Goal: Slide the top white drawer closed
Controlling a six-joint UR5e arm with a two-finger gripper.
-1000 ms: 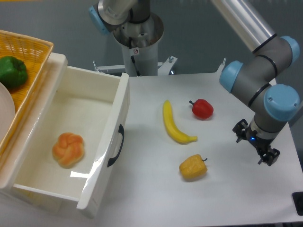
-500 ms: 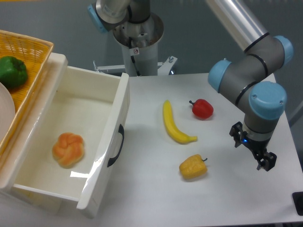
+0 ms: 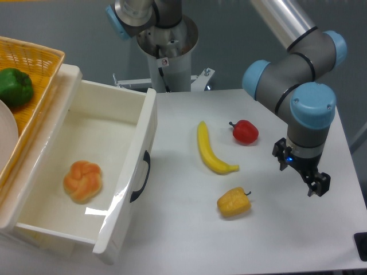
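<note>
Camera view:
Top white drawer [image 3: 74, 172]: at 9 o'clock in the picture, pulled far out, so it needs a push on its front to close.
Black handle [image 3: 140, 176]: on the drawer front, facing 3 o'clock toward the table.
Orange bun [image 3: 82, 181]: sits inside the drawer, low enough not to block it.
Gripper [image 3: 300, 170]: at 3 o'clock, well apart from the drawer, holding nothing; its fingers are spread.
Banana [image 3: 210, 149], red pepper [image 3: 245, 131], yellow pepper [image 3: 233, 203]: lie between the gripper and the drawer, so the arm should go over or around them.
Yellow basket [image 3: 35, 74]: at 10 o'clock, with a green pepper [image 3: 15, 86] inside.
</note>
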